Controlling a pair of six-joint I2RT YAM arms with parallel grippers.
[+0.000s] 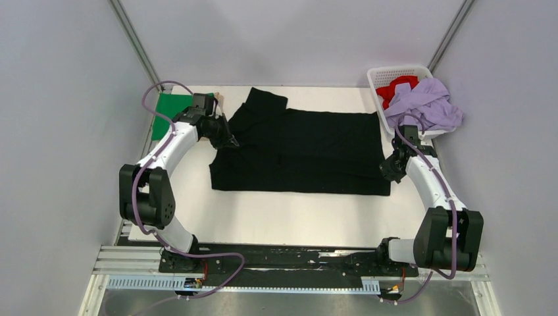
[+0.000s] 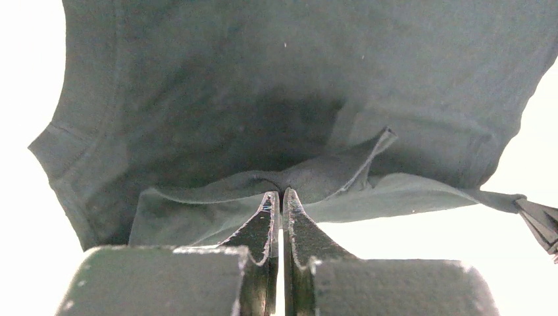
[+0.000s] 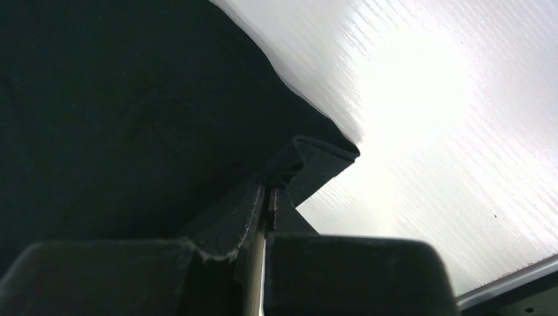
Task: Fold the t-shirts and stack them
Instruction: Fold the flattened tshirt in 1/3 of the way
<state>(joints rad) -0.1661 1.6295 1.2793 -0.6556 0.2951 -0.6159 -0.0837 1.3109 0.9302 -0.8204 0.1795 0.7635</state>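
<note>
A large black t-shirt lies spread across the middle of the white table. My left gripper is shut on a fold of its left edge; the wrist view shows the cloth pinched at my fingertips. My right gripper is shut on the shirt's right edge, near its front corner; the wrist view shows the black cloth pinched at the tips. A folded green t-shirt lies at the back left with a tan one just showing beside it. A lilac t-shirt and a red one sit in the basket.
A white lattice basket stands at the back right corner, with the lilac cloth hanging over its side. Grey walls close in on both sides. The bare white table shows in front of the black shirt.
</note>
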